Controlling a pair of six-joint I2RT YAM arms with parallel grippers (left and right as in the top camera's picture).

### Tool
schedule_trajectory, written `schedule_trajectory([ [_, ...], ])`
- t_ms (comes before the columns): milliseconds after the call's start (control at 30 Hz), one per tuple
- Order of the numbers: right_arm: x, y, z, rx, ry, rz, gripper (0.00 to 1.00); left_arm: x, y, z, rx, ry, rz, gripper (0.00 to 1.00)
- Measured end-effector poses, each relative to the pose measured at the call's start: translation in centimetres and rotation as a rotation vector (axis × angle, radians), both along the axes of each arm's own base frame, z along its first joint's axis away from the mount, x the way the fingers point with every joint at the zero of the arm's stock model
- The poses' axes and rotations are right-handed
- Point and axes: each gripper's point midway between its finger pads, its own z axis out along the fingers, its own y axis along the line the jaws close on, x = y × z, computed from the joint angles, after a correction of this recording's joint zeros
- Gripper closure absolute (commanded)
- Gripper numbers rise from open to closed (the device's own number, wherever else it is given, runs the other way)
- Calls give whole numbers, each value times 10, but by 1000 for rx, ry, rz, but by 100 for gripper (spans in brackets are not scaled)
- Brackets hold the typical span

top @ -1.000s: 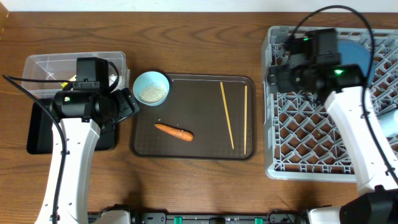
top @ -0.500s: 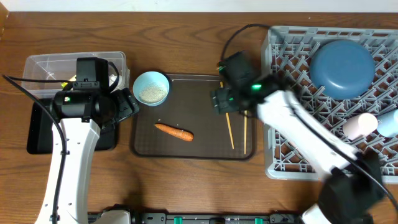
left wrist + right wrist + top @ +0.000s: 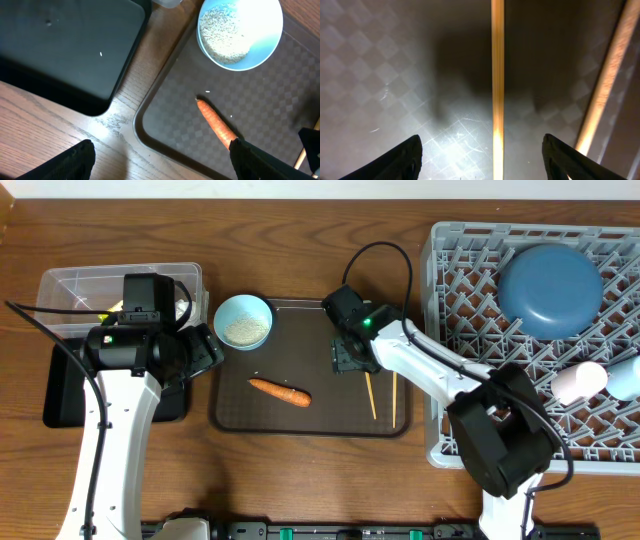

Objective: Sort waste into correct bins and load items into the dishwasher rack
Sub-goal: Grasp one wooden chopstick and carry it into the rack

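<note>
Two thin wooden chopsticks (image 3: 370, 394) lie on the brown serving tray (image 3: 310, 420). My right gripper (image 3: 345, 360) hangs low over the left chopstick (image 3: 497, 75), open, one finger on each side of it and nothing gripped. The other chopstick (image 3: 605, 85) lies just to its right. An orange carrot (image 3: 279, 392) rests mid-tray, and a pale-blue bowl (image 3: 243, 322) of rice sits at the tray's far left corner. My left gripper (image 3: 205, 348) is open and empty above the tray's left edge, with the carrot (image 3: 216, 124) by its right finger. The rack (image 3: 440, 450) holds the blue dish (image 3: 550, 278), a pink cup (image 3: 577, 381) and a light-blue cup (image 3: 625, 375).
A clear tub (image 3: 70, 290) stands at the far left, and the black tray (image 3: 65, 395) lies in front of it, partly under my left arm. The right arm's cable loops over the tray's far edge.
My right arm has swung left from the rack and come down over the chopsticks, its jaws narrowing a little. The left arm has not moved.
</note>
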Motion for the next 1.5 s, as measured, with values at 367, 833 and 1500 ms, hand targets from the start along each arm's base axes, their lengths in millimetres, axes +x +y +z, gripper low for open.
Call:
schedule_trajectory([
  [367,-6,0,-20,-10,51,-10,75,-1,0,0,0,3,0,12],
  [833,-11,-3,-20,-21,75,-18,99,-1,0,0,0,3,0,12],
  [1500,-48,-112,155,23,-48,-145,99,-2,0,-1,0,10,0,12],
])
